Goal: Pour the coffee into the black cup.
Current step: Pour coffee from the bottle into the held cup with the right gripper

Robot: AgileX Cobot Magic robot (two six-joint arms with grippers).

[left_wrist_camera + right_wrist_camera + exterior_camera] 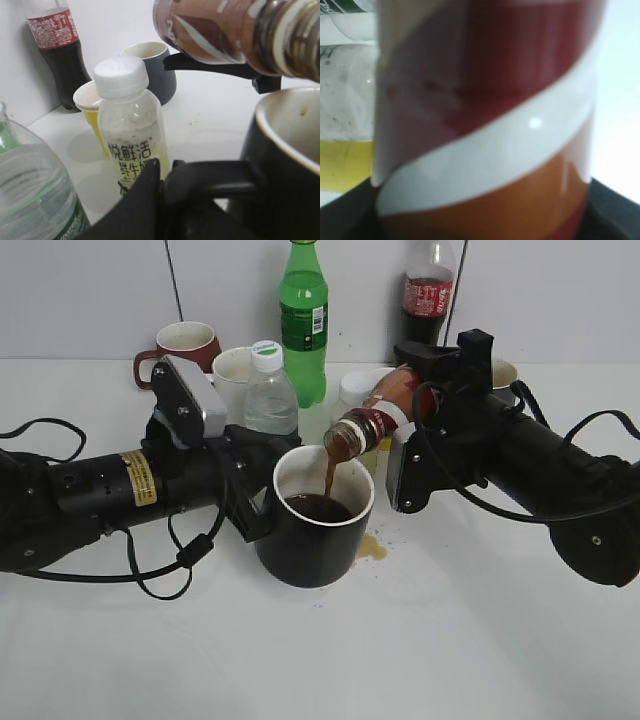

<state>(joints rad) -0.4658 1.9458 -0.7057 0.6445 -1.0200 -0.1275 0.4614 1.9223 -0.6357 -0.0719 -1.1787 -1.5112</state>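
Exterior view: two black robot arms meet over a white table (450, 640). The right gripper (420, 445) is clamped around the coffee bottle (375, 420), tipped steeply with its open neck just above the black cup (315, 530). A thin brown stream falls into the cup, which already holds dark liquid. The left gripper (262, 502) is closed on the cup's handle side, steadying it. A small brown spill (372, 548) lies on the table, touching the cup's right base. Behind stand a green bottle (303, 320), a cola bottle (428, 290) and a maroon mug (182, 348).

Left wrist view: the cup's pale rim (287, 125) sits at the right, its black handle held between the dark jaws. The bottle's threaded neck (290, 35) hangs above the rim. A white-capped bottle (131, 130) stands beside it.

Right wrist view: the bottle's red, white and brown label (485, 125) fills the frame, gripped close.

The pouring step appears to be under way. Next likely calls for holding the neck over the rim, then tipping the bottle upright without dripping more.
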